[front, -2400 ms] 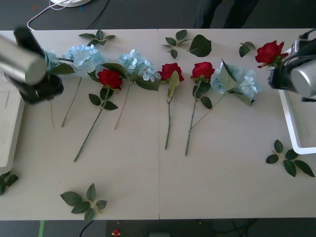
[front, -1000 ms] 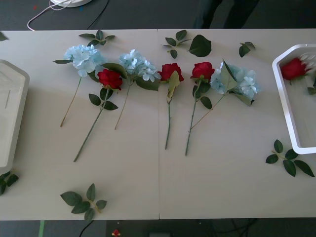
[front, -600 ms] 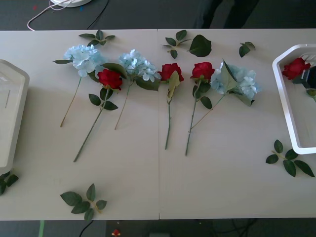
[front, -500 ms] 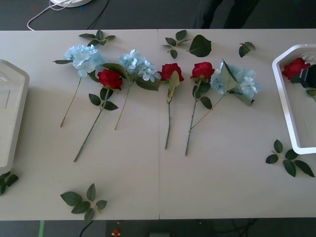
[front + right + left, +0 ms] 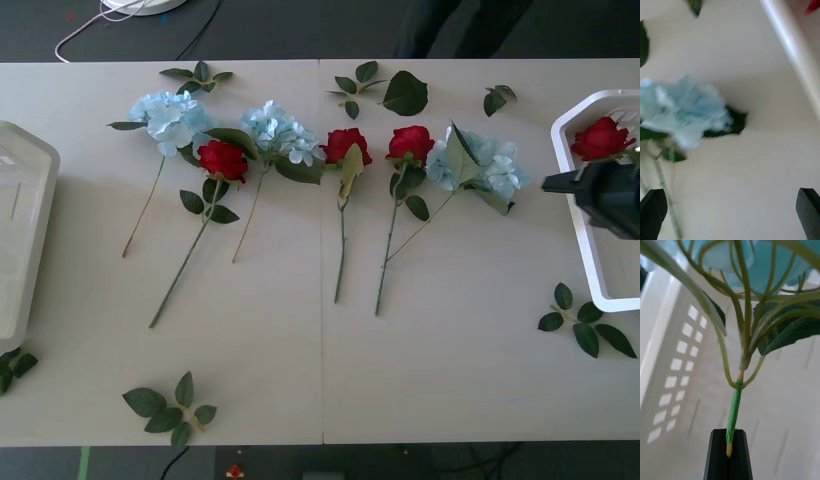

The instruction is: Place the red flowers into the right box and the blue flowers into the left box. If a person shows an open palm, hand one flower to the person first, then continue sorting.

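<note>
Our left gripper [image 5: 729,455] pinches a blue flower [image 5: 752,262] stem over the left box [image 5: 673,363]; our right gripper [image 5: 730,210], fingers spread, hovers beside the right box [image 5: 572,215].

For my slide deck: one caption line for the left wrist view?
Left gripper shut on a blue flower by its upper stem, above the left box.
</note>
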You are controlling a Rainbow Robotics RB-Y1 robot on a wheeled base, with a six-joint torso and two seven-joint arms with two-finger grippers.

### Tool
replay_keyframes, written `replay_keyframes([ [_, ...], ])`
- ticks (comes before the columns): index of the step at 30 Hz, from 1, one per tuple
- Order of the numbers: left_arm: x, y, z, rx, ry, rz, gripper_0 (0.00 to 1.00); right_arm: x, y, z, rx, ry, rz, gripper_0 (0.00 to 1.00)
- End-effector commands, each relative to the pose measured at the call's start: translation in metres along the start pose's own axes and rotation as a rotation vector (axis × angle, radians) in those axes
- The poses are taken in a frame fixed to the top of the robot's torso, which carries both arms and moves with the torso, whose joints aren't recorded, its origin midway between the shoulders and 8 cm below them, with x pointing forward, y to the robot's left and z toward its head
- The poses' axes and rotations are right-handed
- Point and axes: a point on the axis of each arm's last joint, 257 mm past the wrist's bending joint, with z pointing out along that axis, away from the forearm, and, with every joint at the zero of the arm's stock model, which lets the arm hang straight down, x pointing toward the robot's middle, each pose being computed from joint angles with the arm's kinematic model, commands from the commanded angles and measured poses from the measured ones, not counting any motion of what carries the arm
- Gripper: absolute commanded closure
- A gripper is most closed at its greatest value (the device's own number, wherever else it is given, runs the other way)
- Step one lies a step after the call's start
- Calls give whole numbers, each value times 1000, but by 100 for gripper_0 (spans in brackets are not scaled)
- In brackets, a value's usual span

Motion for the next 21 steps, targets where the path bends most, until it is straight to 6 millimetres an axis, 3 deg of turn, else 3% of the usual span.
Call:
replay_keyframes([
  [1, 13, 8, 22, -29, -38, 56, 100, 18, 33, 8, -38, 38, 71, 0],
  [12, 17, 19, 39, -62, -104, 50, 99, 33, 77, 53, 24, 23, 87, 0],
  [13, 19, 18, 40, -60, -102, 50, 81, 35, 81, 57, 39, 15, 79, 0],
  [14, 18, 18, 39, -58, -103, 46, 8, 35, 84, 61, 60, 5, 78, 0],
  [15, 17, 17, 39, -54, -105, 47, 0, 36, 86, 65, 78, -3, 82, 0],
  [21, 13, 11, 38, -45, -114, 63, 0, 38, 104, 87, 128, -26, 114, 0],
])
